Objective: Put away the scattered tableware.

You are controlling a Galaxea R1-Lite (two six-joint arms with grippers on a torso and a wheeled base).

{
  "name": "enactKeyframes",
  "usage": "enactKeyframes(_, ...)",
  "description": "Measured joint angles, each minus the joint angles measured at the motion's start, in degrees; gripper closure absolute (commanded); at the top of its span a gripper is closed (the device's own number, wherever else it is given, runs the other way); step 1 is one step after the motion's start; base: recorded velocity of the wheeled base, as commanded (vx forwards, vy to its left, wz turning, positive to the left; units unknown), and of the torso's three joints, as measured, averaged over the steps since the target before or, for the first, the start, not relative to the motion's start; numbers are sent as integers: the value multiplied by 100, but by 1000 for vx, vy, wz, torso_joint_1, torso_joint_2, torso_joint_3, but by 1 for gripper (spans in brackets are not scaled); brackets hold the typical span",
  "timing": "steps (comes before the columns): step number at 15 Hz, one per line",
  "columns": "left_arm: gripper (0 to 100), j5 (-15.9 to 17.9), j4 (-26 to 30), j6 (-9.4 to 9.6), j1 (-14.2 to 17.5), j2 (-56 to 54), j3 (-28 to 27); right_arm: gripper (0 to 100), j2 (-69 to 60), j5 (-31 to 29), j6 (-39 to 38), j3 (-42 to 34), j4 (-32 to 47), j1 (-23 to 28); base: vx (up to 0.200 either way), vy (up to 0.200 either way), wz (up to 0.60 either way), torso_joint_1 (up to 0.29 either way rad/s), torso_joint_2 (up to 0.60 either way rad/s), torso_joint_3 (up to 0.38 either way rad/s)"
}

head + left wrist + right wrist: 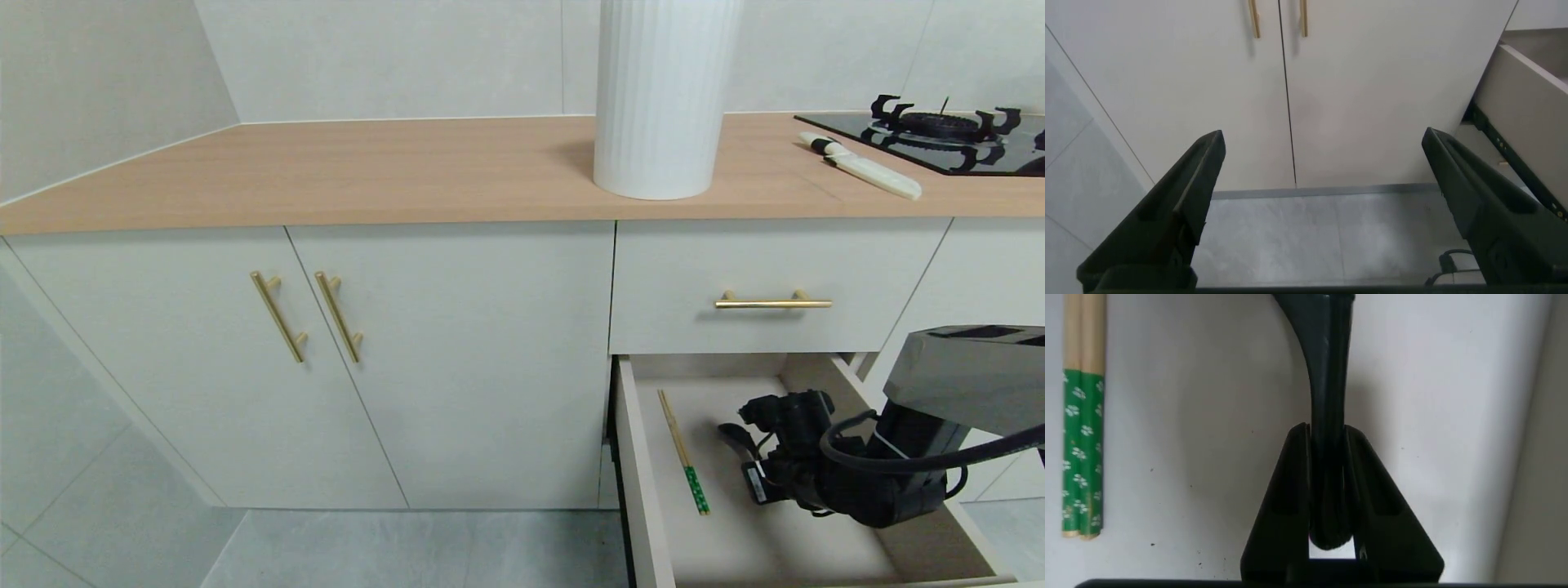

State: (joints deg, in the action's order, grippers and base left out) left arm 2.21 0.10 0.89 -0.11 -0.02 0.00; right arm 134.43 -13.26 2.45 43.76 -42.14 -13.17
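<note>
The lower drawer [642, 478] stands pulled out. A pair of wooden chopsticks [684, 462] with green patterned ends lies on its floor near the left wall. My right gripper [763, 457] hangs low inside the drawer, shut on the handle of a black utensil [1328, 384] that points away over the pale drawer floor. The chopsticks [1082, 416] lie apart from it to one side. My left gripper [1323, 147] is open and holds nothing, low in front of the white cabinet doors [1290, 90] above the grey floor. A white knife [861, 167] lies on the counter beside the stove.
A tall white ribbed vase [660, 98] stands on the wooden counter [367, 171]. The black gas hob [939, 135] is at the far right. The upper drawer [771, 286] with a gold handle is closed above the open one. The open drawer's corner [1527, 90] juts out near my left gripper.
</note>
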Motion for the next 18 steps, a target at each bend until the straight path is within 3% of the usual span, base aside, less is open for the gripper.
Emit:
enactKeyframes(1,0,0,0,0,0,0,0,100,11,-4,0,0,0,2,0,0,0,0,0,0)
enactKeyframes(2,0,0,0,0,1,0,0,0,16,-6,0,2,-4,2,0,0,0,0,0,0)
enactKeyframes(14,0,0,-2,0,4,0,0,0,-190,-6,-16,-79,62,7,0,0,0,0,0,0)
enactKeyframes(18,0,-2,0,0,0,0,0,0,-1139,7,-194,-254,944,-55,0,0,0,0,0,0)
